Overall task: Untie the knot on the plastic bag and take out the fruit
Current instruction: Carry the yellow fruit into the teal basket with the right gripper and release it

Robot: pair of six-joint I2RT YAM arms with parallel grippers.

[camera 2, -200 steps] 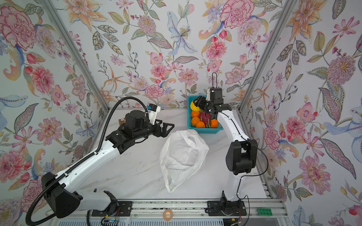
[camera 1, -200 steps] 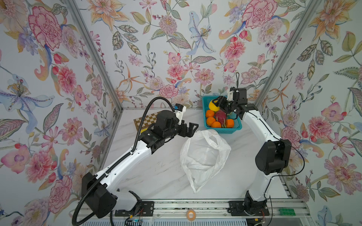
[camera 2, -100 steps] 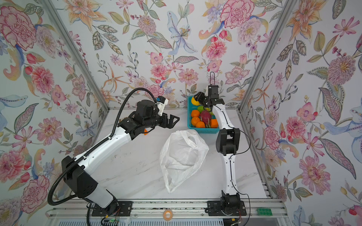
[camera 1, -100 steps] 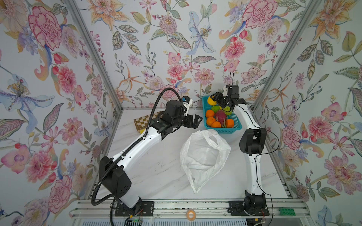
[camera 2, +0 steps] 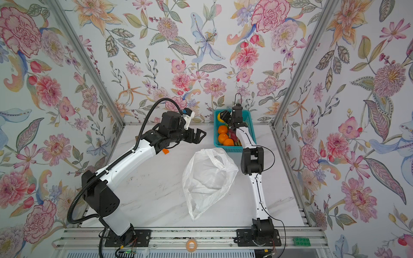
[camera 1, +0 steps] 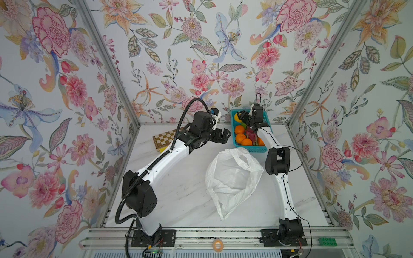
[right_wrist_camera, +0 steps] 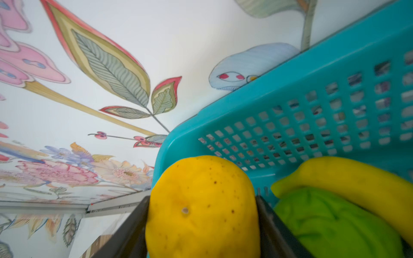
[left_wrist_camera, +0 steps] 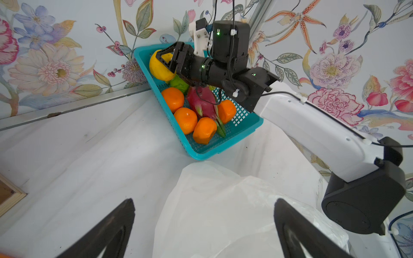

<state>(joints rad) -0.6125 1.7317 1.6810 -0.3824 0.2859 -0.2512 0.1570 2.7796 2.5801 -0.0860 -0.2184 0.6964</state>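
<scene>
Bright, even, diffuse light filled both top views, leaving only faint soft shadows on the worktop and a mild sheen on the plastic bag. The walls splayed outward toward the frame edges. In the right wrist view the yellow fruit looked fairly sharp, as did the teal basket, at the worktop's one o'clock corner.

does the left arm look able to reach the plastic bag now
Likely yes: left gripper, jaws open, hangs near the plastic bag, nothing between; right gripper grips the yellow fruit at the basket.
</scene>
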